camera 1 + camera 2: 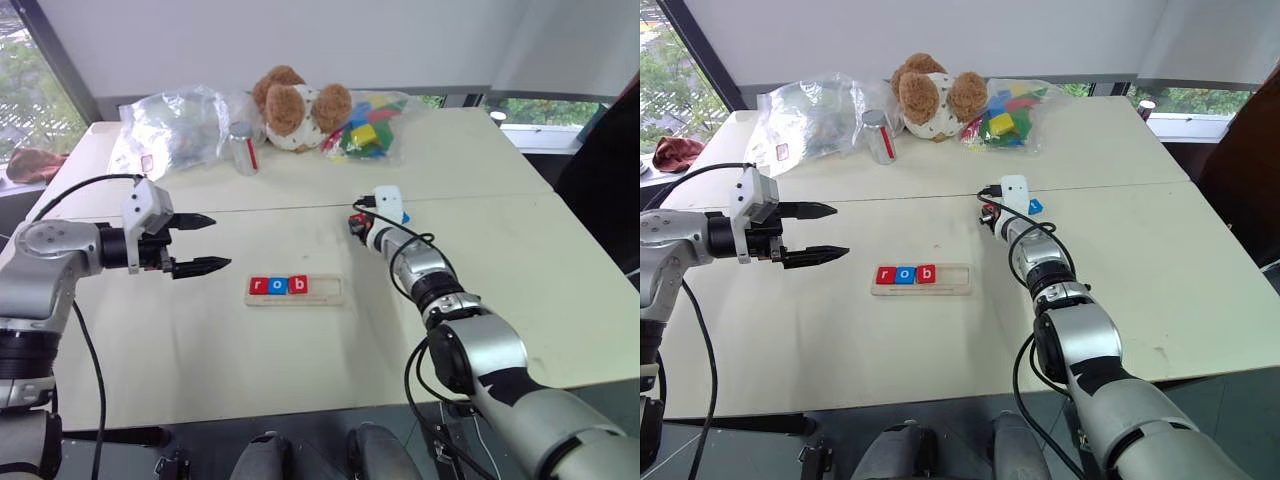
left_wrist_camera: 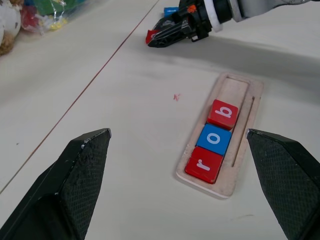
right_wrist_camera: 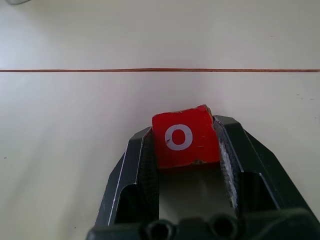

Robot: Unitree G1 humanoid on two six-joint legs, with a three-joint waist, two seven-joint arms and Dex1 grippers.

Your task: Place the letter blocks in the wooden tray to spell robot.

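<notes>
Three letter blocks, red "r" (image 2: 203, 164), blue "o" (image 2: 214, 139) and red "b" (image 2: 223, 114), lie side by side at one end of the wooden tray (image 1: 330, 290) on the desk (image 1: 200, 350). The right claw (image 3: 186, 145) pinches a red "o" block (image 3: 184, 136) between its fingers, low over the desk beyond the tray. The left claw (image 1: 200, 243) hangs spread wide, well apart from the tray.

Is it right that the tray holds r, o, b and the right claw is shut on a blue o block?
Not quite: the block in the right claw is red, not blue, as the right wrist view shows. The tray does hold r, o, b.
</notes>
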